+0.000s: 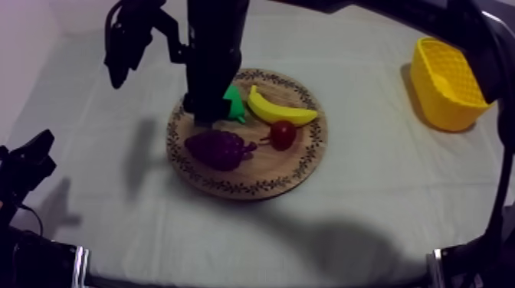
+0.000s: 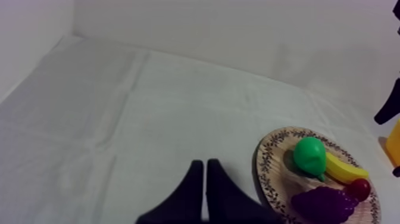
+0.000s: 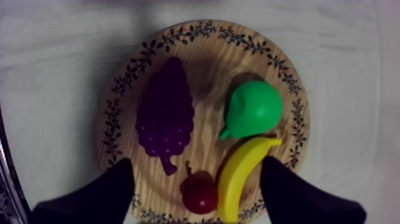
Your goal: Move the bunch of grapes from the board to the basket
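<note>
Purple against the pale wood, the bunch of grapes (image 1: 221, 148) lies flat on the round wooden board (image 1: 295, 159), on the half of it towards my left arm's side. Seen from above the table, its long axis runs roughly across the table. The stem end points to the small red fruit (image 1: 283, 134) just beside it, and the tapered tip points the other way, towards the board's patterned rim. I cannot tell whether stem and red fruit touch.

Behind the grapes on the board a green pear (image 1: 234, 104) sits next to a yellow banana (image 1: 280, 114); the banana's curve passes just behind the red fruit.

My right pincer (image 3: 194, 164) hangs over the board with its two black fingers spread wide and nothing gripped. From its own camera, the grapes' stem end, the red fruit and one end of the banana sit between the fingers. The right arm (image 1: 214, 54) stands over the board's far side and covers part of the pear.

My left pincer (image 2: 205, 164) rests low at the table's (image 1: 368, 203) left side, well apart from the board, its fingers pressed together into a narrow wedge.

At the right side of the table stands the yellow basket (image 1: 448, 84), well away from the board.
</note>
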Tool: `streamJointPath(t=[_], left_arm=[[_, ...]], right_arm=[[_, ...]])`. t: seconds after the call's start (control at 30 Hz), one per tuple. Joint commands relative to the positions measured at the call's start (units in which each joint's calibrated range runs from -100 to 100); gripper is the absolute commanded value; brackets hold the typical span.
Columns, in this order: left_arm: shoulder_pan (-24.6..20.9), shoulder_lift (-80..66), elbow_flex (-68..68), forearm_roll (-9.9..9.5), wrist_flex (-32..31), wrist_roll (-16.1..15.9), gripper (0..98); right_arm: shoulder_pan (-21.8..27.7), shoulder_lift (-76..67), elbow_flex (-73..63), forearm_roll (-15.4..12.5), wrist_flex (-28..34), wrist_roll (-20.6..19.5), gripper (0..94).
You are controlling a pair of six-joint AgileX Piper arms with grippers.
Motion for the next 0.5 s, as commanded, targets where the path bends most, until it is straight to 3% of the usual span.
streamJointPath(t=[0.0,0.47], left_arm=[[-0.01,0.0,-0.04,-0.04,-0.03,0.0,0.1],[-0.01,0.0,-0.04,-0.04,-0.03,0.0,0.1]], right_arm=[[0.04,0.25,0.01,-0.02,-0.25,0.17,69.7],[0.2,6.34,0.65,-2.03,-0.95,0.89,73.5]])
